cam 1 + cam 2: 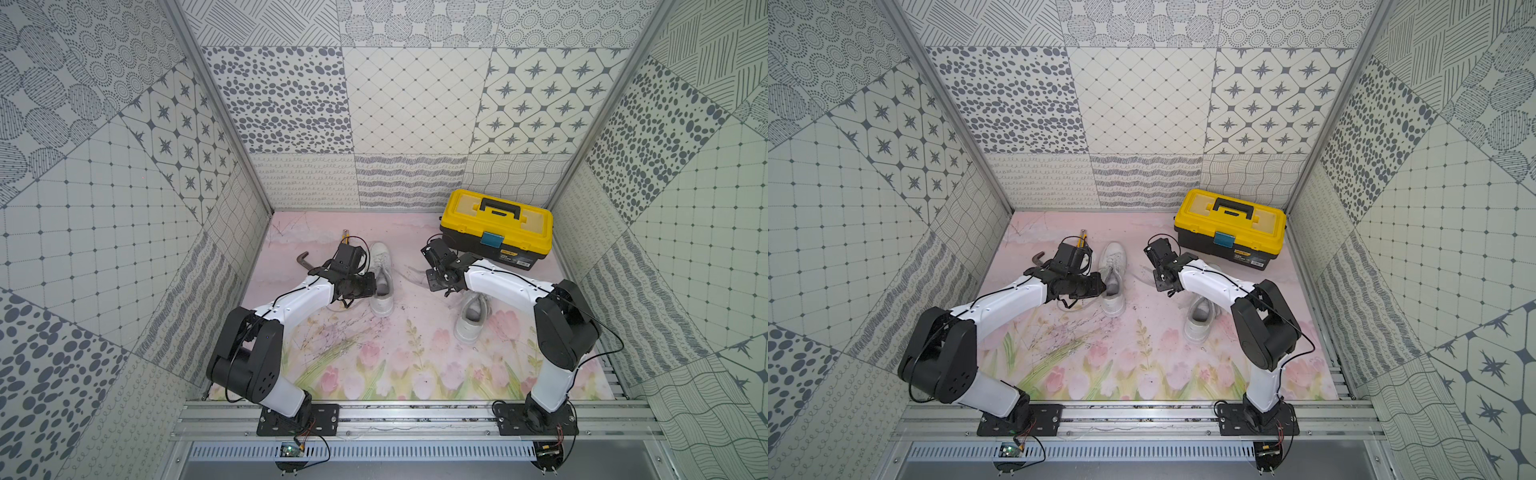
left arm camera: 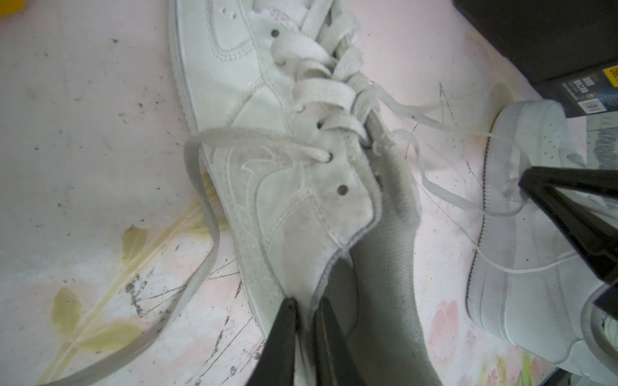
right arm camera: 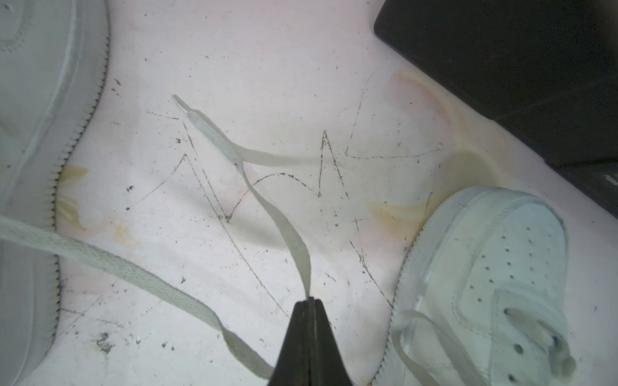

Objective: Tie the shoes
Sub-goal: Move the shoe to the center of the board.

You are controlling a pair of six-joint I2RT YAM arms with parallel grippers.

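- shoe [image 2: 284, 200] in left gripper [image 2: 306, 309]: matt white leather-look upper, scuffed, with grey knit cloth lining
- lace [image 3: 294, 240] in right gripper [image 3: 309, 300]: flat woven cloth, matt
- mat [image 3: 234, 83] under both: smooth print, scratched, dirty
- toolbox [image 1: 496, 228] beyond right gripper: glossy yellow plastic lid

We have the left shoe [image 1: 382, 304] and right shoe [image 1: 469, 326], plain white low-tops, both untied.
We see both standing on their soles, near each other but not touching, toes pointing to the far side of the scene. The left shoe's topmost eyelet [image 2: 342, 190] sits empty; one lace [image 2: 200, 214] loops loose at its side, a second lace [image 3: 291, 237] runs raised toward the right shoe, whose own laces [image 3: 411, 337] trail loose.
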